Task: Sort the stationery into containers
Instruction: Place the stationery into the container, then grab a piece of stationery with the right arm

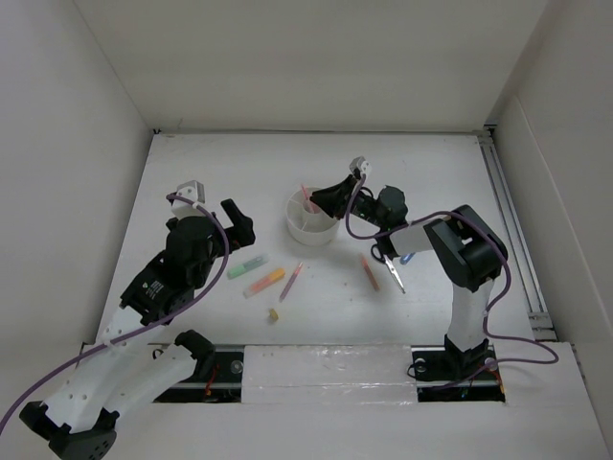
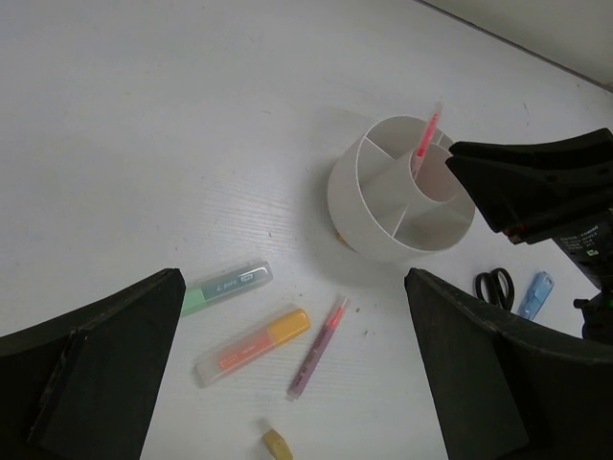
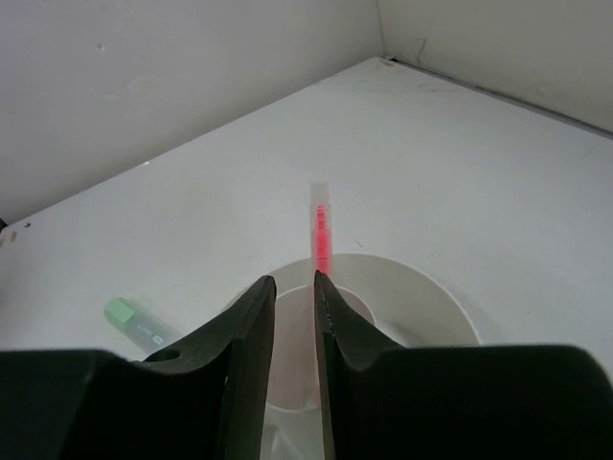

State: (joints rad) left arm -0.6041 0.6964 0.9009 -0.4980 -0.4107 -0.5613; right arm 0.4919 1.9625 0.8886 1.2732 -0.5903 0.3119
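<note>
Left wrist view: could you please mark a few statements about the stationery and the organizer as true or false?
1. A pink pen stands in the white organizer. True.
2. The green highlighter lies inside the organizer. False: it lies on the table, beside the orange highlighter.
3. The left gripper is shut on a pen. False: its jaws stand wide apart and hold nothing.
4. The scissors lie next to a blue highlighter. True.
</note>
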